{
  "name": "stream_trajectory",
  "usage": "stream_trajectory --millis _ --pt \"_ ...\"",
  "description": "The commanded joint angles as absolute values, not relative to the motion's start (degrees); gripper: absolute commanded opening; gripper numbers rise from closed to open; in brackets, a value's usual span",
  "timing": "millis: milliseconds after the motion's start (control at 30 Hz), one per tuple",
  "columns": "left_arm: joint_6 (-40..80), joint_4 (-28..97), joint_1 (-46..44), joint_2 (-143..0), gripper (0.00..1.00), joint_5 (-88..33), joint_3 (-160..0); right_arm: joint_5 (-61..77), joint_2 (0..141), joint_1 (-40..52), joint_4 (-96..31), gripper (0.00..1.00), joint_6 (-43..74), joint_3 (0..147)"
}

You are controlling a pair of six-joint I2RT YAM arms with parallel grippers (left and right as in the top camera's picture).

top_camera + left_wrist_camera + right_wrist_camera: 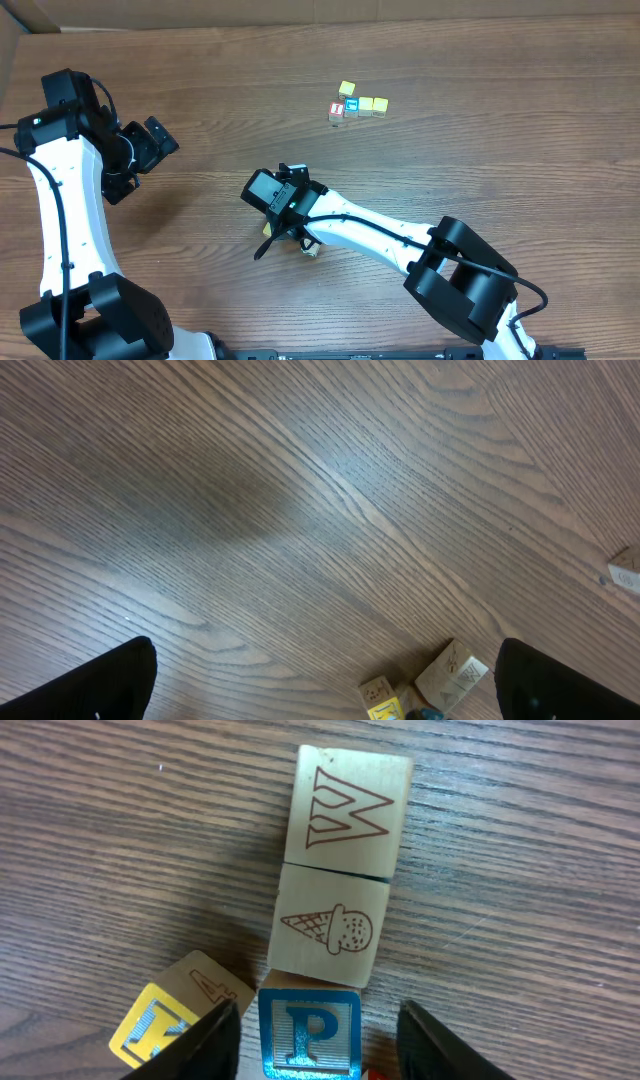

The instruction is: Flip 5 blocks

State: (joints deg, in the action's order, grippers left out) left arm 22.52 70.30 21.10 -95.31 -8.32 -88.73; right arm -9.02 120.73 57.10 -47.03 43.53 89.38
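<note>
Right gripper, released and empty astride the blue-faced wooden cube with the blue P: best centred, closed squarely on its three and nine o'clock sides, then lifted clear of the cream wooden cube engraved with an ice-cream cone touching at twelve o'clock before turning over onto the counter.

The brown wood-grain surface carries a tight row of small cubes: a red-faced block, a blue P block, an ice-cream block and a W block. A yellow block sits skewed just beside the row.
</note>
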Motion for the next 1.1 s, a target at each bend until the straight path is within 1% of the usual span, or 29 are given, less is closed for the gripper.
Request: stream_trajectory --millis 0,133,200,267,567,733,833,1067 --pt "22.7 70.2 20.8 -95.4 1.00 -8.4 -88.2 -9.8 121.2 57.1 -46.5 0.54 43.7 90.1" --pt "22.7 70.2 20.8 -95.4 1.00 -8.4 -88.2 -9.3 121.1 56.6 -47.4 0.54 43.6 92.0" --pt "22.7 70.2 20.8 -95.4 1.00 -8.4 -88.2 -8.5 121.1 56.5 -48.4 0.52 43.5 92.5" --pt "22.7 70.2 20.8 -95.4 1.00 -8.4 -88.2 -7.4 121.1 56.5 -49.2 0.49 43.5 92.5" --pt "22.7 70.2 20.8 -95.4 1.00 -8.4 -88.2 -7.2 121.2 56.6 -49.1 0.46 43.5 90.7" --pt "22.7 70.2 20.8 -95.4 1.00 -8.4 -88.2 -7.2 121.4 56.6 -48.3 0.40 43.5 90.0" --pt "22.7 70.2 20.8 -95.4 1.00 -8.4 -88.2 -7.2 121.4 56.6 -48.4 0.34 43.5 90.0" --pt "22.7 70.2 20.8 -95.4 1.00 -8.4 -88.2 -7.2 121.4 56.6 -48.6 0.31 43.8 90.0"
